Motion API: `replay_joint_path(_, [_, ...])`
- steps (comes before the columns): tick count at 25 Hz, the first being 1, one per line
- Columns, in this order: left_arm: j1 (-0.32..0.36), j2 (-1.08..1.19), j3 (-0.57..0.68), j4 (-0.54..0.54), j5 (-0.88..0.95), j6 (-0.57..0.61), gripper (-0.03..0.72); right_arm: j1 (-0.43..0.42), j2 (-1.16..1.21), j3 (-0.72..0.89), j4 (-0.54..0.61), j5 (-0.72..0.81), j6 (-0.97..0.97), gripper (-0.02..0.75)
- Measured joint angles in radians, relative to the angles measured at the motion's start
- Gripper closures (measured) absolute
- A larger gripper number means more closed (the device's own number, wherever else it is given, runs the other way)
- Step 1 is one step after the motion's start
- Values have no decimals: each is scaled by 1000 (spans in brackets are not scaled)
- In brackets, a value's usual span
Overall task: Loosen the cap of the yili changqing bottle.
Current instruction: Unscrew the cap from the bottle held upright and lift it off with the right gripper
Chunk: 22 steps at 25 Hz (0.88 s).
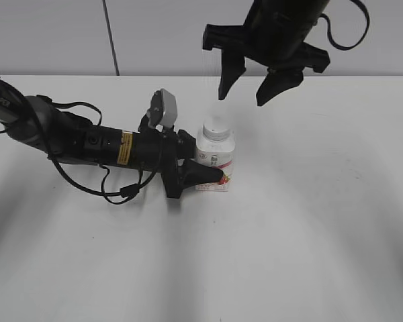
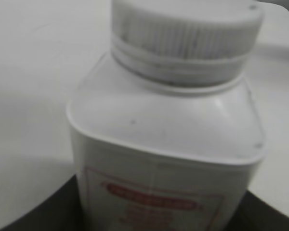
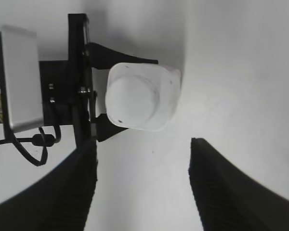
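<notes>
White table (image 1: 309,235), pink-labelled bottle (image 1: 215,157), lettering unreadable

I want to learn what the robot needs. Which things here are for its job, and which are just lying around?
For the job:
- yili changqing bottle, standing upright
- cap, on the bottle
- left gripper, jaws around the bottle
- right gripper, open above the cap

Just there:
- white table, nothing else on it

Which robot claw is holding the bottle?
The left gripper, lying low on the table, clamps the bottle. The right gripper hangs open above, touching nothing.
</notes>
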Motion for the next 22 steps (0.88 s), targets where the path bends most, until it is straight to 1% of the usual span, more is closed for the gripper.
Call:
replay_joint_path(3, [0,0,0,0,0,0,291,15,19,-11,4,-17,11,257])
replay_joint_path(8, [0,0,0,0,0,0,291,15,60,-13,5,-19,41,257])
replay_joint_path(14, [0,0,0,-1,0,0,291,29,92,-17,-11,-50,86,257])
replay_joint_path(22, [0,0,0,-2,1,0,291,34,155,-79,-16,-60,100,257])
